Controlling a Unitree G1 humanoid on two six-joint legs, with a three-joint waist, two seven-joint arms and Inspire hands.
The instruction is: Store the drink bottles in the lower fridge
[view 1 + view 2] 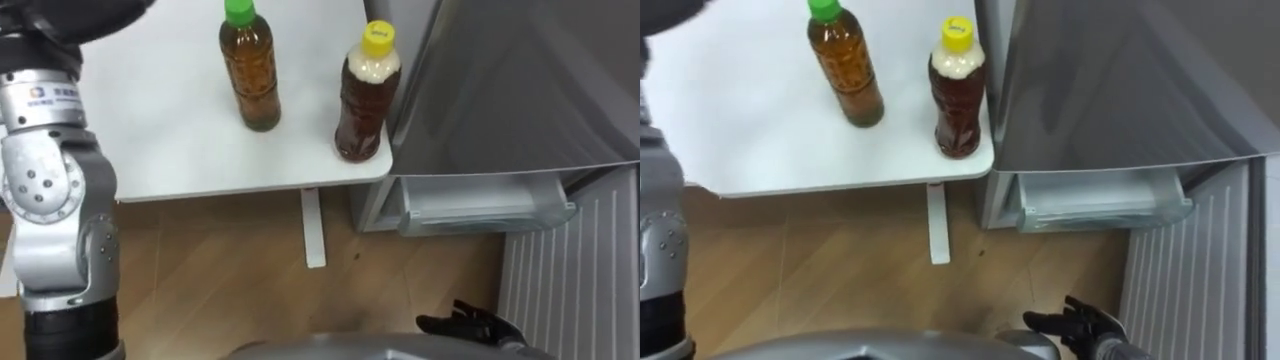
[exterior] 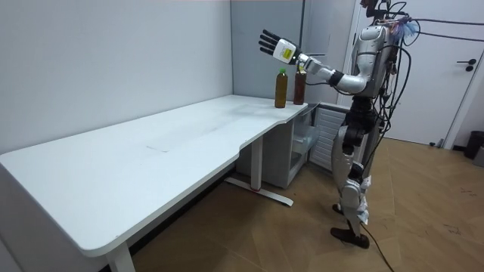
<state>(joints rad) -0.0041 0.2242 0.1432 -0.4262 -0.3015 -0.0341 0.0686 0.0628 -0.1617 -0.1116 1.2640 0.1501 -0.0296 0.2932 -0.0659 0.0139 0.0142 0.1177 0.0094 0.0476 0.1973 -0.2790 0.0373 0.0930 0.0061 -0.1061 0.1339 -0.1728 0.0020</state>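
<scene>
Standing at the corner of the white table (image 1: 150, 130), beside the grey fridge (image 1: 520, 80), the robot has its left hand (image 2: 271, 44) raised, fingers spread and holding nothing. Below that hand two upright bottles of brown drink stand near each other: the green-capped bottle (image 1: 250, 70) and, nearer the fridge, the yellow-capped bottle (image 1: 365, 95). The fridge's lower drawer juts out above the right hand (image 1: 470, 322), which hangs low and loose, well below the bottles.
</scene>
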